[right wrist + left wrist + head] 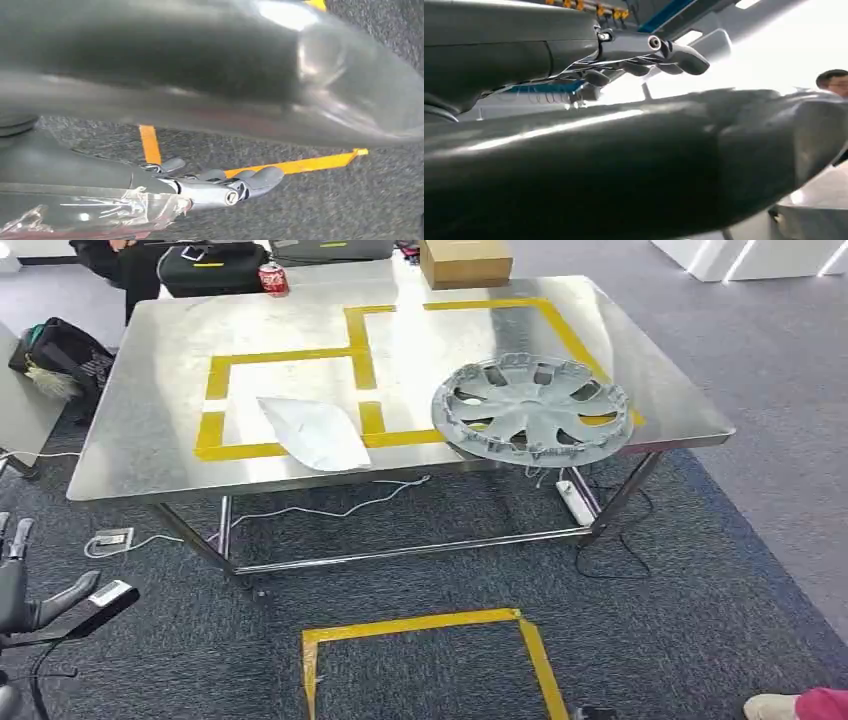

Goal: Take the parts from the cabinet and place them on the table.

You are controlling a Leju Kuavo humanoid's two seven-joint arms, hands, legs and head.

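A grey wheel cover [533, 410] lies on the steel table [150, 390], at the right end over a yellow tape outline. A white flat part [315, 432] lies near the table's front edge, left of the middle. My left hand [40, 605] hangs low at the left, well short of the table, with nothing in it. In the left wrist view its fingers [674, 52] stretch out apart from the thick thumb. My right hand [215, 187] hangs above the carpet with its fingers extended and holds nothing.
A red can [273, 279], a cardboard box [465, 260] and a black case [210, 268] sit at the table's far edge. A black bag [65, 355] lies left of the table. A yellow tape square [420, 625] marks the carpet; a person's shoe [775, 706] shows at the lower right.
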